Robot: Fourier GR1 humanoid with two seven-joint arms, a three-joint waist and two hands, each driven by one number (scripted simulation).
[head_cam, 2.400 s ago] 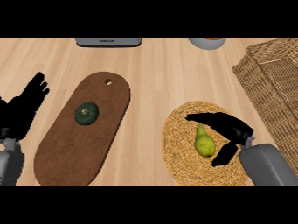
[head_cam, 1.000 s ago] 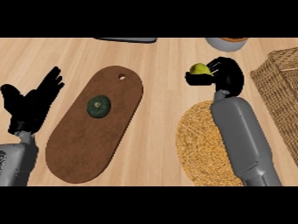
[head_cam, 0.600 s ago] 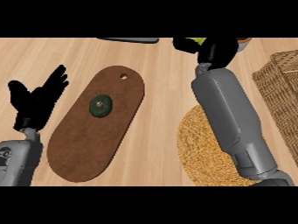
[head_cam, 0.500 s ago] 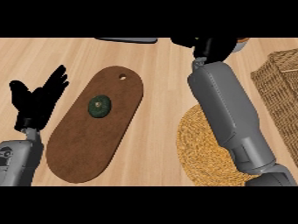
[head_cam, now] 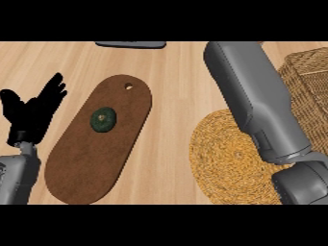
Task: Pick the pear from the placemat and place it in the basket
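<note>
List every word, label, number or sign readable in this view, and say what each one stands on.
There are none that can be read.
The left forearm's grey panel carries small dark markings, too small to read.
The brown board, the woven placemat, the wicker basket and the grey object at the top edge show no writing.

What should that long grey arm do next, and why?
Probably swing right, over the basket: the right forearm reaches past the view's top edge, its robot hand out of sight, and the placemat shows no pear.
</note>
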